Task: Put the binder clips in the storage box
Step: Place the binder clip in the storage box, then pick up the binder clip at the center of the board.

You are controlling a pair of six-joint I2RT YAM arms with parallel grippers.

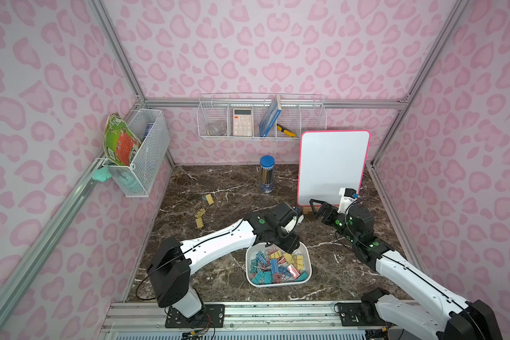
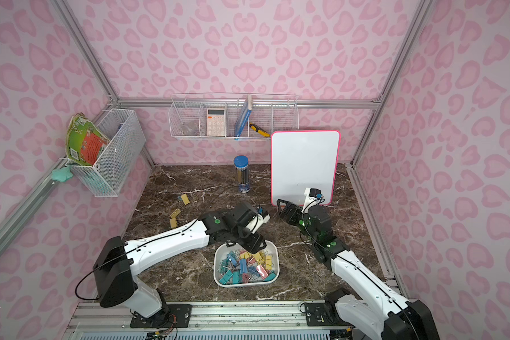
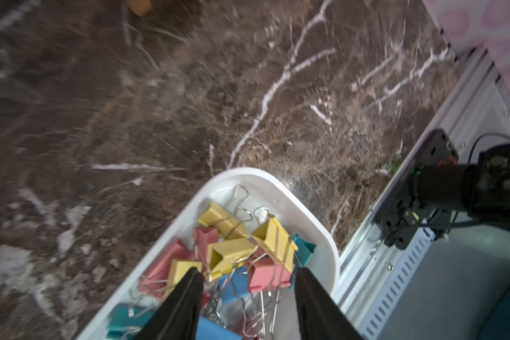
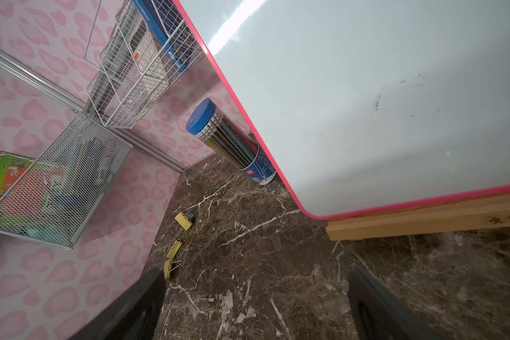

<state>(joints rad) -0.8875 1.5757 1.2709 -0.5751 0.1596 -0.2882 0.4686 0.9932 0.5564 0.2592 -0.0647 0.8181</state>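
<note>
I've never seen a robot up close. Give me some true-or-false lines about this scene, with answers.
1. The shallow white plastic storage box holds many pastel binder clips. True.
2. No clip lies outside it. False: three yellow clips lie on the brown marble table.
3. On the left arm, the jaws stand open over the box. True.
4. The jaws on the right arm clutch a clip. False: they are open and empty.

High stereo overview, close wrist views
</note>
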